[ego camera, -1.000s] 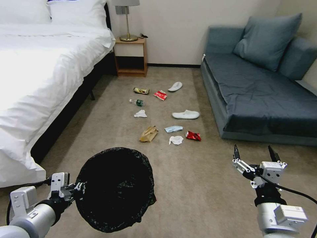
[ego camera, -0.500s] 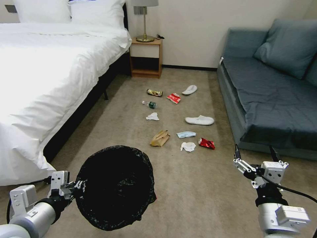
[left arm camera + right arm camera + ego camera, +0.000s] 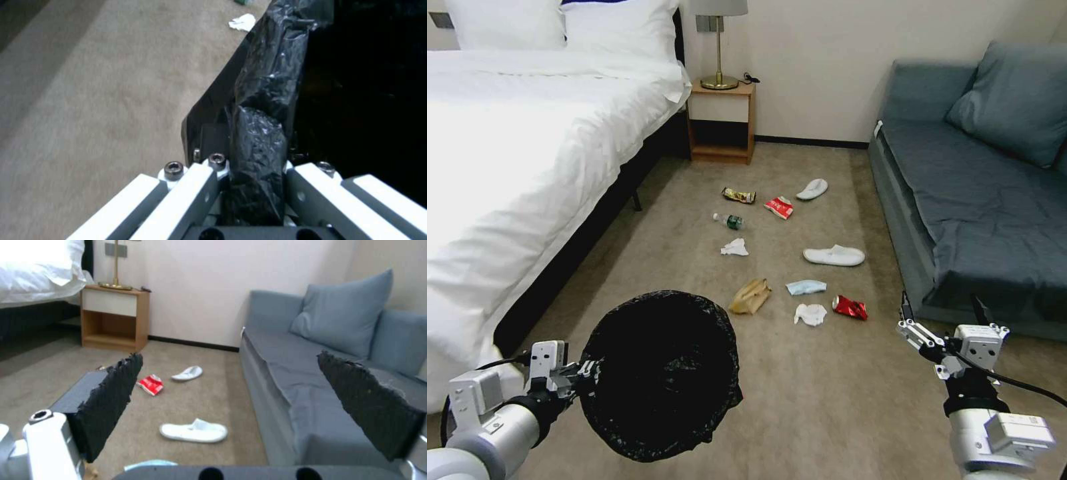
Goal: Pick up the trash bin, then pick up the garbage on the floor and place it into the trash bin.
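My left gripper (image 3: pixel 584 377) is shut on the rim of the trash bin (image 3: pixel 660 373), holding its black-lined mouth up at the lower left; the left wrist view shows the fingers clamping the crinkly rim (image 3: pixel 262 100). The garbage lies on the floor (image 3: pixel 827 400) ahead: a tan paper bag (image 3: pixel 750 295), white tissue (image 3: pixel 810 314), red can (image 3: pixel 850 307), blue mask (image 3: pixel 806 287), a slipper (image 3: pixel 834 255) and several more pieces farther off. My right gripper (image 3: pixel 940 303) hangs open and empty at the lower right, short of the can. Between its fingers the nearer slipper (image 3: pixel 193 432) shows.
A white bed (image 3: pixel 527 167) runs along the left. A blue sofa (image 3: pixel 980 200) lines the right, close to my right arm. A wooden nightstand (image 3: pixel 720 120) with a lamp stands against the far wall. Bare carpet lies between the bin and the litter.
The whole head view has shifted: the camera has moved, and the litter now sits lower and nearer. Both arms keep the same pose, the bin still held.
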